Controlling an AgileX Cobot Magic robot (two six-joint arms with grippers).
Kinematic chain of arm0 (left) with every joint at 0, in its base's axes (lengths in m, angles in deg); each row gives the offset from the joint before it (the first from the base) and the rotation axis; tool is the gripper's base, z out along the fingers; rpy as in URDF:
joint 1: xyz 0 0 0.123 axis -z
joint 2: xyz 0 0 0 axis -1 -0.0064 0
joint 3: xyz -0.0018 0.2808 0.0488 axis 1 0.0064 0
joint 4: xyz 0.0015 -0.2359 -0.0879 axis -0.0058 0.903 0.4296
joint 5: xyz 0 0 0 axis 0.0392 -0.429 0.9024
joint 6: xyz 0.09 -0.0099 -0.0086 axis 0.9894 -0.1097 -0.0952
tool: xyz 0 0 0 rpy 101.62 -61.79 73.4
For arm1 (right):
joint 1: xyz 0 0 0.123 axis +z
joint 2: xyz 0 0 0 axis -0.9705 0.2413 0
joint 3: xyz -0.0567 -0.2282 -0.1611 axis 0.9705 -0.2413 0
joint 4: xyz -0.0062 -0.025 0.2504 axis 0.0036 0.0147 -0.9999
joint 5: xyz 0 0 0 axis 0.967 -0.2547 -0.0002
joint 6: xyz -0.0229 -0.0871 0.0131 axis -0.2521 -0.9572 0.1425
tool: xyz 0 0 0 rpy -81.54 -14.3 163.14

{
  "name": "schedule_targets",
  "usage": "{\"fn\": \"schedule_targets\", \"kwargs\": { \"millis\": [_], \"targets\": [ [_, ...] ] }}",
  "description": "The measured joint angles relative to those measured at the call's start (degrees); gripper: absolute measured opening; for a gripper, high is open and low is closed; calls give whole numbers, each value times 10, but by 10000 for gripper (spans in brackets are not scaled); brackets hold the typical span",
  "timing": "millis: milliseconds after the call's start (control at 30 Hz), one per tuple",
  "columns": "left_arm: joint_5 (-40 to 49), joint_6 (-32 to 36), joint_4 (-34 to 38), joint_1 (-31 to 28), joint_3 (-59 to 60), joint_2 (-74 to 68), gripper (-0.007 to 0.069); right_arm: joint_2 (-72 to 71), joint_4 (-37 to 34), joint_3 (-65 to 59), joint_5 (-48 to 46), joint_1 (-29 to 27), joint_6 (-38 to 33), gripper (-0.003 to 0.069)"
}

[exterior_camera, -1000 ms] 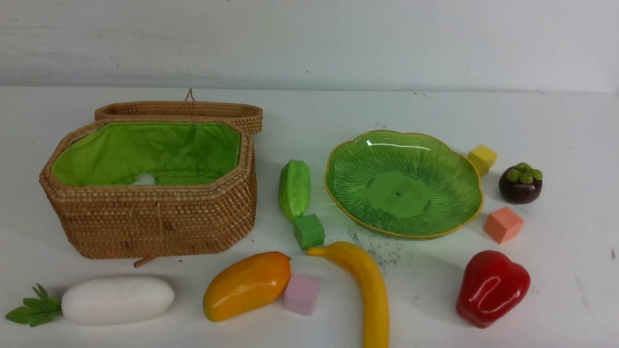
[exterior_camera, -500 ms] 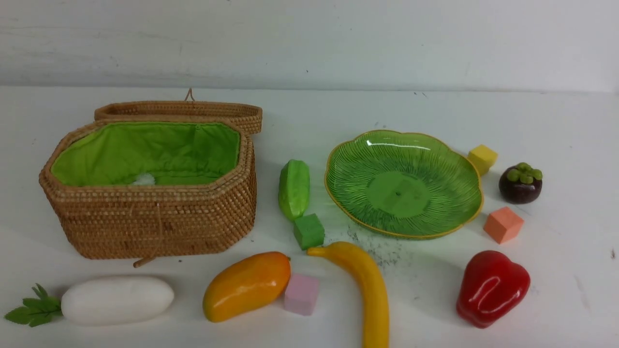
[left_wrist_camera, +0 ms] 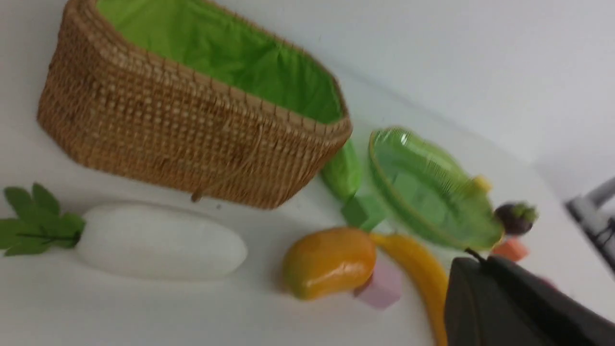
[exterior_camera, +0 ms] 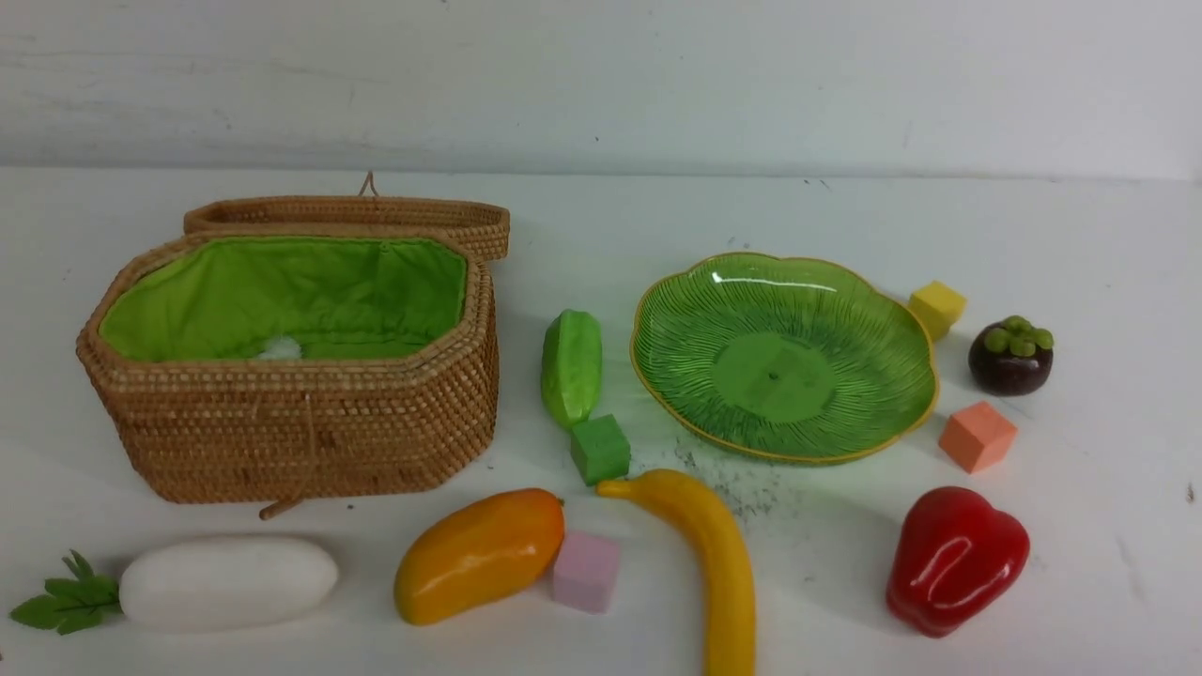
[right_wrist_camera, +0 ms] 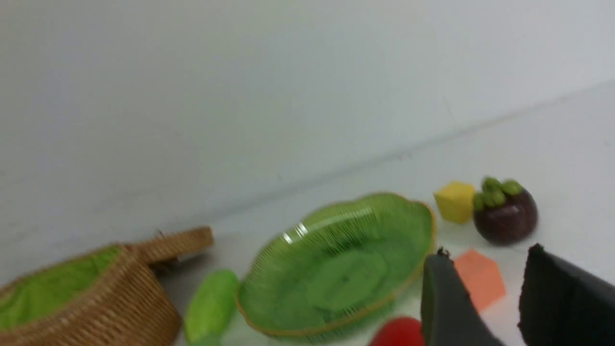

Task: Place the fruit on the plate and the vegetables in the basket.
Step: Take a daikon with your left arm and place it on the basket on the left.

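White bench (exterior_camera: 601, 216) below a pale wall (exterior_camera: 601, 84) is shown in the front view, where the basket (exterior_camera: 300, 432) stands open at left and the plate (exterior_camera: 845, 319) lies at right. The cucumber (exterior_camera: 571, 366) is set between them. The radish (exterior_camera: 228, 582), mango (exterior_camera: 479, 554), banana (exterior_camera: 718, 554) and pepper (exterior_camera: 956, 559) are lined along the near edge, with the mangosteen (exterior_camera: 1010, 357) just right of the plate. In the left wrist view, the left pincer (left_wrist_camera: 473, 278) is seen closed on nothing, in the foreground beside the banana. In the right wrist view, the right pincer (right_wrist_camera: 487, 259) is shown partly open and empty, an orange cube (right_wrist_camera: 480, 281) visible through the gap.
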Motion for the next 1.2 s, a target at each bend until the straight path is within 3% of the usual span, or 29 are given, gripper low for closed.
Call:
{"fn": "schedule_targets", "kwargs": {
  "millis": [167,233,300,367,400,467,567,667,700,767,867,1200],
  "targets": [
    [0,39,3,0,-24,-53,-13,0,1,9,-10,2,113,226],
    [9,66,6,0,-44,-90,-13,15,24,66,-118,24,187,178],
    [27,92,6,0,-61,-117,-13,38,40,117,-179,55,194,143],
    [50,118,6,0,-79,-144,-13,63,40,168,-257,94,177,115],
    [82,147,6,1,-100,-180,-13,97,17,239,-345,156,124,89],
    [110,173,4,8,-125,-210,-13,129,-23,305,-453,216,65,69],
    [162,205,-9,45,-168,-257,-13,185,-100,421,-613,327,-26,57],
    [223,218,-43,95,-213,-300,-13,219,-170,513,-702,422,-68,57],
    [223,218,-46,98,-216,-303,-13,221,-170,518,-702,427,-68,57],
    [255,232,-84,136,-242,-340,-13,227,-212,567,-720,492,-85,57],
    [256,260,-99,149,-253,-376,-13,227,-217,592,-720,527,-98,57],
    [236,369,-97,147,-290,-519,-13,227,-122,595,-726,538,-101,57]
  ]
}}
